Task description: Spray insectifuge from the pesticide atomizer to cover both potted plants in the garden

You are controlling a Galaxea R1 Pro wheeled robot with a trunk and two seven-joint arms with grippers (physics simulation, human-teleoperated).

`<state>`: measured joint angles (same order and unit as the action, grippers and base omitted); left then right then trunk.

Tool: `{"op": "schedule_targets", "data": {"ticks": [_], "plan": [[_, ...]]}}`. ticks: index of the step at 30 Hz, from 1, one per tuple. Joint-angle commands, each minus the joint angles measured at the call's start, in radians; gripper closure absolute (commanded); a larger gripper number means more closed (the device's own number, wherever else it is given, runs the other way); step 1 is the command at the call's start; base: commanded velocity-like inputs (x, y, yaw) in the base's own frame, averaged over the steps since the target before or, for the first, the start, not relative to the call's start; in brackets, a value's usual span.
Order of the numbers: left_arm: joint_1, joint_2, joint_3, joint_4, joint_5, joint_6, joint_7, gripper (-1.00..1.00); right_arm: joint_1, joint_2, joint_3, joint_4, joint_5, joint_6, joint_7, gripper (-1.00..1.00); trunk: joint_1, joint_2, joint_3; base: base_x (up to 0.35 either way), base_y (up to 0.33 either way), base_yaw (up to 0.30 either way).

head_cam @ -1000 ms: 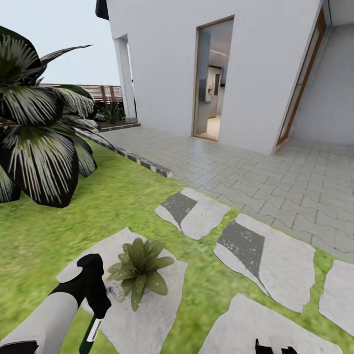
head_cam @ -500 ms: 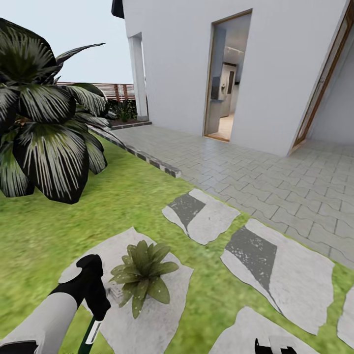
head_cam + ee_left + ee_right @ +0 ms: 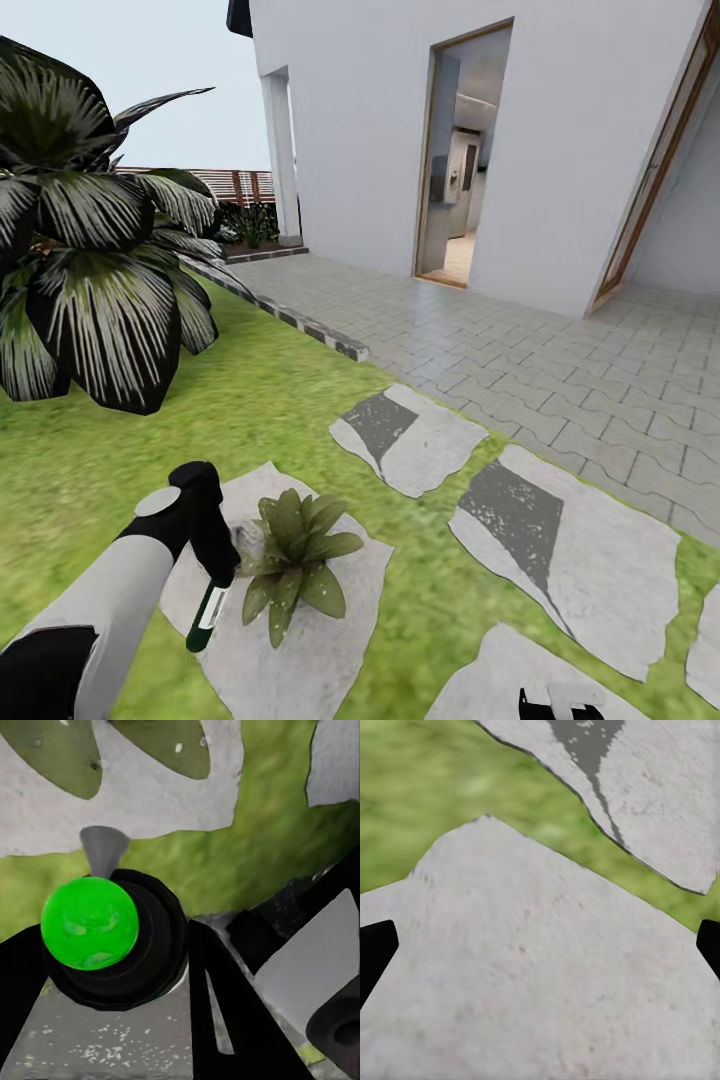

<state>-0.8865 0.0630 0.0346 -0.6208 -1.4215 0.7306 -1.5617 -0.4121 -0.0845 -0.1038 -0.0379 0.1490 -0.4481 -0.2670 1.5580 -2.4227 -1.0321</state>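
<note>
One potted plant (image 3: 295, 565), a low rosette of olive-green leaves, stands on a grey stepping stone (image 3: 300, 660) in the garden lawn (image 3: 90, 450). My left gripper (image 3: 218, 575) is shut on the pesticide atomizer (image 3: 207, 615), which hangs tilted right beside the plant's left leaves. In the left wrist view the atomizer's green top (image 3: 90, 922) and grey nozzle (image 3: 103, 847) sit between the black fingers (image 3: 217, 1012), with the plant's leaves (image 3: 64, 757) just beyond. My right gripper (image 3: 555, 705) stands open low over another stone (image 3: 540, 967).
A huge dark plant with striped leaves (image 3: 90, 290) stands on the lawn at the left. More stepping stones (image 3: 560, 550) lead right toward a grey paved patio (image 3: 560, 370). Behind it is a white house with an open door (image 3: 460, 190). A slatted fence (image 3: 235, 185) runs far back.
The view shifted a little early on. Since then my left arm has lifted and swung right, bringing the atomizer up against the potted plant's leaves.
</note>
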Motion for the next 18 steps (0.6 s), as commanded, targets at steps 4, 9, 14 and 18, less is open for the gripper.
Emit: {"op": "schedule_targets", "data": {"ticks": [4,9,14,18], "plan": [[-0.025,-0.003,-0.046,-0.004,-0.108,0.010,-0.009,1.00,-0.001,0.000,-0.008,0.001,0.011,-0.003,-0.003,-1.00,0.000,0.000,-0.001,0.000,0.000,0.192],[-0.029,-0.002,-0.051,-0.005,-0.125,0.011,-0.009,1.00,-0.001,0.000,-0.008,0.000,0.011,-0.003,-0.003,-1.00,0.000,0.000,-0.001,0.016,-0.008,0.206],[-0.029,-0.003,-0.050,-0.005,-0.126,0.012,-0.009,1.00,-0.001,-0.003,-0.008,0.001,0.011,-0.003,-0.003,-1.00,0.000,0.000,-0.001,0.193,-0.146,0.022],[-0.028,-0.003,-0.050,-0.005,-0.126,0.012,-0.009,1.00,-0.001,-0.003,-0.008,0.001,0.011,-0.003,-0.003,-1.00,0.000,0.000,-0.001,0.162,-0.249,0.001]]}}
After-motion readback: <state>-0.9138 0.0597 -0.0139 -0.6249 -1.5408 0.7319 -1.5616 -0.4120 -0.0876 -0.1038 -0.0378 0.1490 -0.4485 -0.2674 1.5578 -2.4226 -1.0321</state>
